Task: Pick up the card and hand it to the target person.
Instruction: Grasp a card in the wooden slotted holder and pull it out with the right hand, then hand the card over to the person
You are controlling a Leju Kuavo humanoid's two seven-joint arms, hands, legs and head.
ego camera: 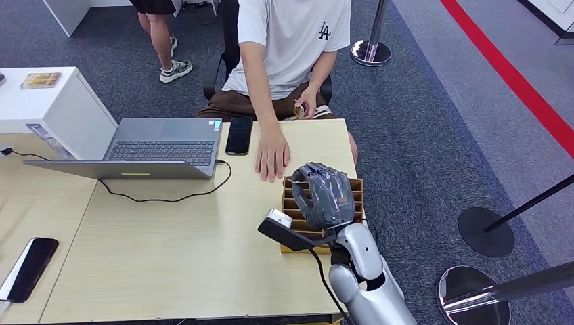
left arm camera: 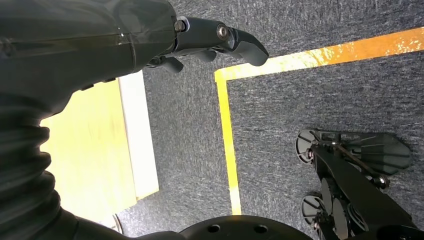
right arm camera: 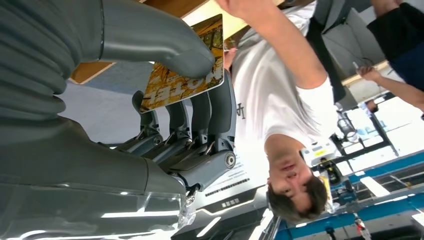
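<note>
A pale wooden desk (ego camera: 169,237) carries a slotted card rack (ego camera: 355,186). Above the rack, the right hand (ego camera: 325,195) pinches the card (right arm camera: 182,75) thumb against fingers, apparently lifted clear for the seated person (ego camera: 291,47). The left hand (left arm camera: 215,42) hangs by the floor, fingers seemingly loose.

Slotted rack (ego camera: 356,191) at table's (ego camera: 169,250) right edge, laptop (ego camera: 159,149) left of phone (ego camera: 239,135), person's hand (ego camera: 272,154) beside.

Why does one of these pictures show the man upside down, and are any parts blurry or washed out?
Right wrist view: the camera sits turned, so the person appears inverted; the background behind him is bright and overexposed, while the card in the right hand reads sharp. Left wrist view: the tabletop glows yellow and soft-edged. Head view: evenly lit and crisp.
</note>
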